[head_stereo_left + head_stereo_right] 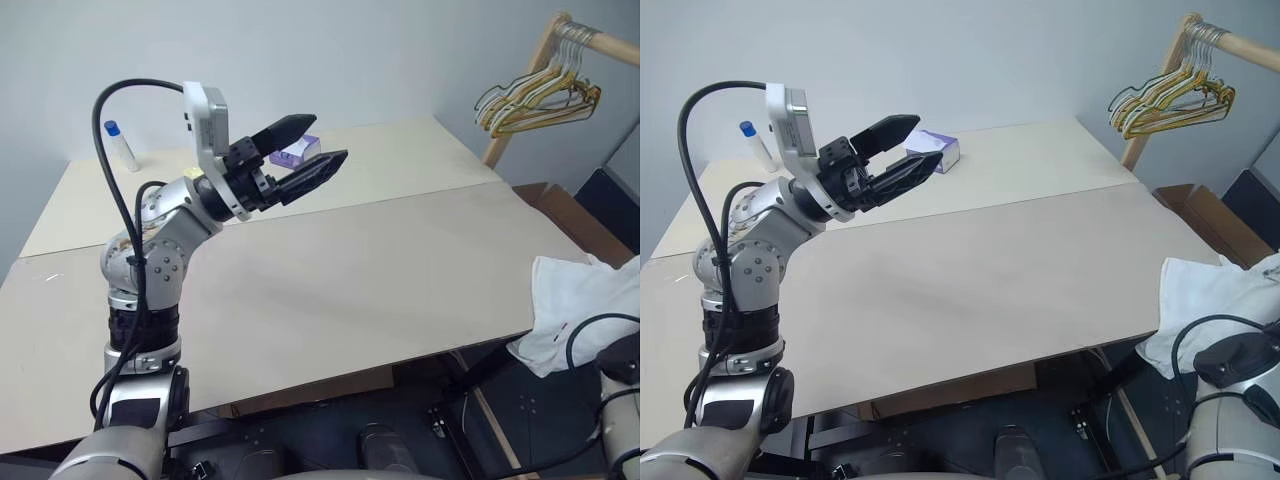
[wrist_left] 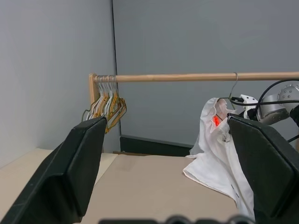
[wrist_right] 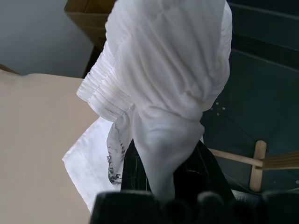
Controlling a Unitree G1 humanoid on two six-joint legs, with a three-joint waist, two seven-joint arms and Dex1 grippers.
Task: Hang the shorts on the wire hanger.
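The left tool [image 1: 305, 155] stands raised above the table [image 1: 330, 280], its two black tapered fingers spread wide with nothing between them, pointing toward the table's right side. Below it the pale, matte table top lies bare over most of its width, a straight seam crossing it from left to right. Toward the far edge sit a small purple box [image 1: 936, 150] and a white bottle with a blue cap [image 1: 119, 143], both well apart from the near edge.

At the table's right edge the shorts [image 1: 570, 305] hang bunched, soft white cloth draped partly over the corner and partly off it, above the dark floor. In the right wrist view the cloth [image 3: 163, 88] wraps over the right tool, whose fingers are closed on it; a pleated waistband and a small dark print show in the folds.

The left wrist view shows a round wooden rail [image 2: 196, 77] running level. A thin wire hanger [image 2: 232, 91] hooks over the rail just above the shorts, its lower part hidden by the cloth. A bunch of yellowish and dark hangers [image 2: 106, 105] crowds the rail's end by its upright post, well apart from the single hanger, with open rail between them.
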